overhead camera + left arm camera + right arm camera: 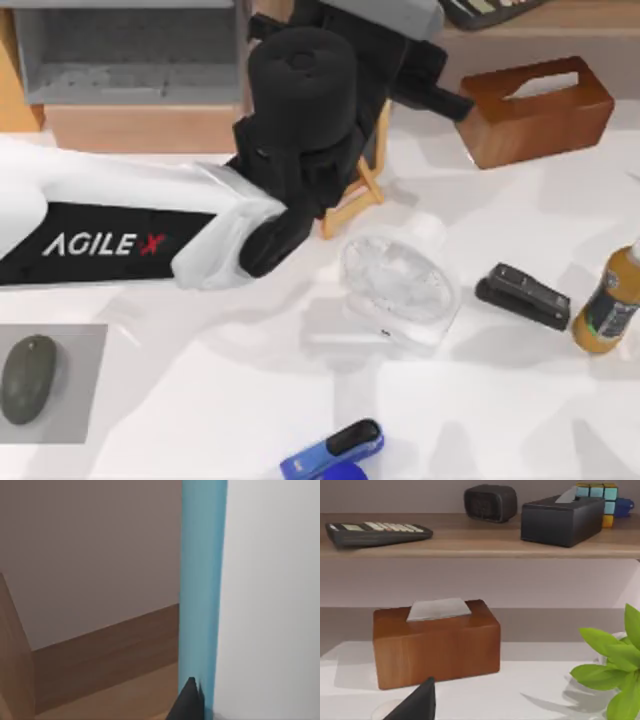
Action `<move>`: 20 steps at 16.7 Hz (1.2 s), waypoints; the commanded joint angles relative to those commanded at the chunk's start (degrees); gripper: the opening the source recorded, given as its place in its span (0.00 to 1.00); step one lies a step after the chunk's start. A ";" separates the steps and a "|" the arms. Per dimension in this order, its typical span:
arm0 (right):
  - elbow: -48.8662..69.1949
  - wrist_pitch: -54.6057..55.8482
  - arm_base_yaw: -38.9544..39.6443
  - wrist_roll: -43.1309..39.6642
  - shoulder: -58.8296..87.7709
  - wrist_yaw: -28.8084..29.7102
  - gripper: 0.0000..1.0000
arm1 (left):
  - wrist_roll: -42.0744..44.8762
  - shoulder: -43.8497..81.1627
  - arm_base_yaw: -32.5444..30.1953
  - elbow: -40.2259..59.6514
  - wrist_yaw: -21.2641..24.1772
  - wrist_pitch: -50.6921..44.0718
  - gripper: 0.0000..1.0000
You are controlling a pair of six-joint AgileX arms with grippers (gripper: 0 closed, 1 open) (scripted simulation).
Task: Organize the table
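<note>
Table (250,400), white and broad, is spreading under everything: mouse (28,378) sitting on a grey mat (85,345) at left, fan (397,280) lying mid-table, stapler (523,296) and bottle (610,303) at right. Left arm (120,245) is reaching toward the shelf (140,125), holding a blue book.

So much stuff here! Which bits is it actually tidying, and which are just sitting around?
Part of the job:
table
left arm's end effector, holding a blue book at the wooden shelf unit

Lying about:
wooden tissue box
black stapler
blue stapler
bottle
mouse on its mat
clear round fan
</note>
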 joint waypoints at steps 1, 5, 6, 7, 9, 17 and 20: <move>0.00 0.00 0.00 0.00 0.00 0.00 1.00 | 2.48 -2.74 -0.15 -3.57 2.37 1.16 0.00; 0.00 0.00 0.00 0.00 0.00 0.00 1.00 | 15.87 -11.58 1.83 -16.26 9.36 3.66 0.00; 0.00 0.00 0.00 0.00 0.00 0.00 1.00 | 20.45 -13.05 3.08 -19.02 10.41 3.62 0.00; 0.00 0.00 0.00 0.00 0.00 0.00 1.00 | 25.54 -14.21 4.60 -21.69 11.18 3.31 0.00; 0.00 0.00 0.00 0.00 0.00 0.00 1.00 | 37.08 -15.72 8.67 -26.21 11.79 2.16 0.00; 0.00 0.00 0.00 0.00 0.00 0.00 1.00 | 71.32 -8.79 28.15 -23.46 9.69 -2.23 0.00; 0.00 0.00 0.00 0.00 0.00 0.00 1.00 | 74.56 -5.78 29.99 -20.52 9.97 -3.35 0.00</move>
